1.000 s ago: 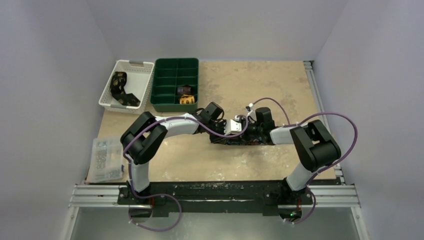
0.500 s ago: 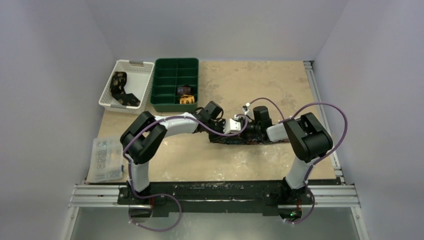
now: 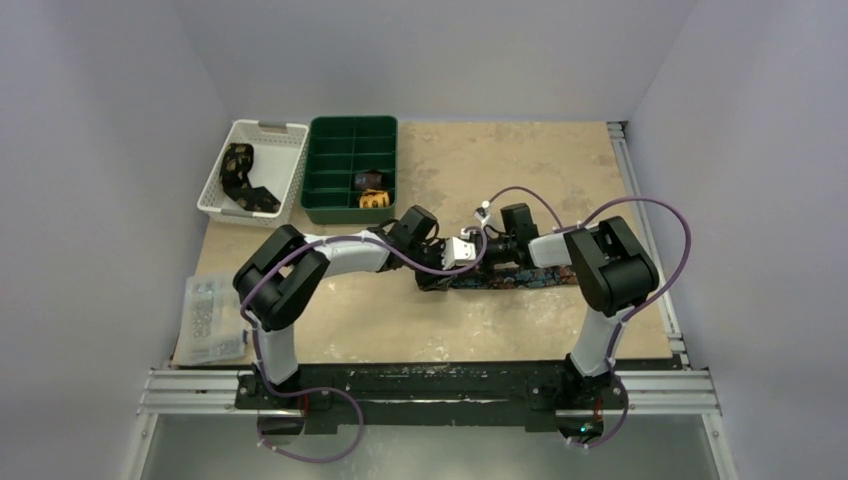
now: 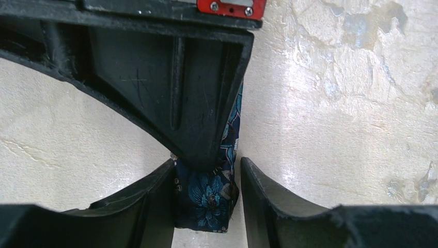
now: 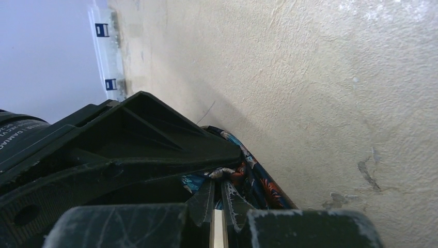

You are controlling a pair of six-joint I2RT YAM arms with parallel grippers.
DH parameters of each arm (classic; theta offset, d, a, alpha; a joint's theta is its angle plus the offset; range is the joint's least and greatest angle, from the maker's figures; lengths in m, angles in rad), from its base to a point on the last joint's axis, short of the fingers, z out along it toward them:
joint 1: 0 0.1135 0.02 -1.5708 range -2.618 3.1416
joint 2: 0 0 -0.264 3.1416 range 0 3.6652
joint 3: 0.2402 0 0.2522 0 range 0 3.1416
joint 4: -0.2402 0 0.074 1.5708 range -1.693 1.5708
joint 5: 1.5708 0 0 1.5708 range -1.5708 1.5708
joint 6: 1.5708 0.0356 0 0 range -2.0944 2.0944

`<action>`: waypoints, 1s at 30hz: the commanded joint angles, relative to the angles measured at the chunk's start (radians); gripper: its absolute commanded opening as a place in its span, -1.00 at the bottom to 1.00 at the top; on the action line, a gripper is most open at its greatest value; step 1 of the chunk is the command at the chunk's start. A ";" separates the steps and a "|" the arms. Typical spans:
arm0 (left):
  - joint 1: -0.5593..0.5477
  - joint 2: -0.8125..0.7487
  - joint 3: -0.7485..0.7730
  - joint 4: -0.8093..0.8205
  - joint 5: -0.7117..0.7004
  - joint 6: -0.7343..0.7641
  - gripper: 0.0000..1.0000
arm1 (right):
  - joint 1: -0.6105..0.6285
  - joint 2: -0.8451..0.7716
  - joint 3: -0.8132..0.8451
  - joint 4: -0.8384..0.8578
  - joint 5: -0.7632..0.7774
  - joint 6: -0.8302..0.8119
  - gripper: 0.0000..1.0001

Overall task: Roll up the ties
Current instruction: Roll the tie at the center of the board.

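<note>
Near the centre of the overhead frame: the navy tie (image 3: pixel 510 279) is lying flat on the table (image 3: pixel 560 170), running left to right, with both grippers meeting over its left end.
left gripper (image 4: pixel 206 165): is reaching in from the left of the overhead frame. Its jaws are standing apart, straddling the tie's folded end at the bottom of the left wrist frame. One finger is touching the fabric and the other is sitting just beside it.
right gripper (image 5: pixel 217 182): is reaching in from the right of the overhead frame. Its jaws are sitting pressed together, the tips pinching an edge of the floral fabric. Its black finger is bearing down on the tie from the top of the left wrist frame.
white basket (image 3: pixel 258 128): is sitting at the upper left of the overhead frame, holding a black-and-gold tie (image 3: pixel 240 172).
green tray (image 3: pixel 312 170): is sitting just right of the basket, holding a brown tie roll (image 3: pixel 368 180) and a yellow tie roll (image 3: pixel 373 200) in its lower right compartments.
plastic box (image 3: pixel 212 318): is resting at the lower left edge of the table, its contents too small to make out.
</note>
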 commanded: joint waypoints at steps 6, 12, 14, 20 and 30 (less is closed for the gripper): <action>0.068 -0.053 -0.211 0.321 0.068 -0.152 -0.05 | -0.003 0.055 0.003 -0.163 0.176 -0.164 -1.00; 0.100 -0.102 -0.369 0.634 0.076 -0.200 0.03 | -0.011 0.055 0.008 -0.189 0.203 -0.185 -1.00; 0.100 -0.103 -0.383 0.656 0.100 -0.201 0.04 | -0.011 0.054 0.010 -0.199 0.217 -0.190 -1.00; 0.099 -0.080 -0.390 0.716 0.112 -0.201 0.04 | -0.011 0.061 0.013 -0.205 0.233 -0.192 -1.00; 0.088 -0.082 -0.385 0.758 0.149 -0.198 0.27 | -0.012 0.080 0.028 -0.222 0.240 -0.200 -1.00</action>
